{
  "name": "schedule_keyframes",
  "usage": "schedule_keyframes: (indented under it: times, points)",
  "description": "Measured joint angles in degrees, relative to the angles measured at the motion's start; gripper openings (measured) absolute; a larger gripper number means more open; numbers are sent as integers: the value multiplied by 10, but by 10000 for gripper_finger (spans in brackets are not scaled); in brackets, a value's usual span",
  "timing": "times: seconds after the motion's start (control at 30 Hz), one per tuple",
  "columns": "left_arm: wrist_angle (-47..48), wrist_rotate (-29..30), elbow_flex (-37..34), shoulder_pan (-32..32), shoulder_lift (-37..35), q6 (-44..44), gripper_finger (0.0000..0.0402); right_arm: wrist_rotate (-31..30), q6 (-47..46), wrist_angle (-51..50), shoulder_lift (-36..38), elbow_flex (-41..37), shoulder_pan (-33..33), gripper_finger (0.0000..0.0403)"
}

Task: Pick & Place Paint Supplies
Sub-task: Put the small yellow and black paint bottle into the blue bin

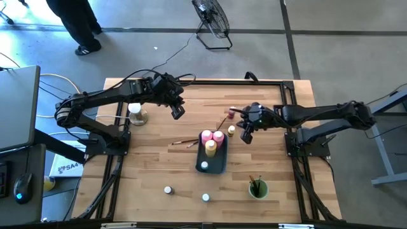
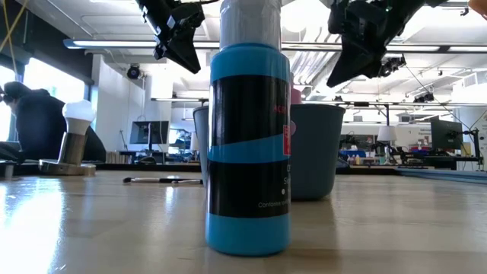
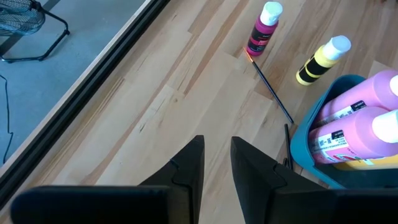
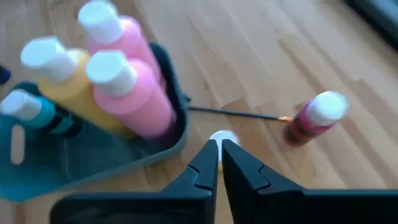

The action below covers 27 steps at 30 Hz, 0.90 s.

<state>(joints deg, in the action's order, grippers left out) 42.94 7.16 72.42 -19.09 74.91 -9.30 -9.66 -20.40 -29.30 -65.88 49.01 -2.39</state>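
Blue bottle [image 2: 248, 144] looms close (right end effector [image 1: 245, 136] shut, hovering).

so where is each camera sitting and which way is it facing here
High view: overhead, straight down on the table; both arms show.
Low view: at tabletop height, level across; a blue bottle fills it, grippers hang above.
Left wrist view: on the left arm, past the left gripper toward the magenta bottle.
Right wrist view: on the right arm, past the right gripper toward the tray.
Both wrist views share the pink bottles and tray.
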Motion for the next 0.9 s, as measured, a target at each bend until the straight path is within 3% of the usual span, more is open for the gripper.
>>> schedule_keyframes:
  times: [0.13,0.67,0.9]
  points:
    - [0,0,0,0,0,0,77,24,3,-1,-20,0,0,42]
    - [0,0,0,0,0,0,77,21,87,14,-48,0,0,203]
    - [0,0,0,0,0,0,77,20,87,19,-91,1,0,231]
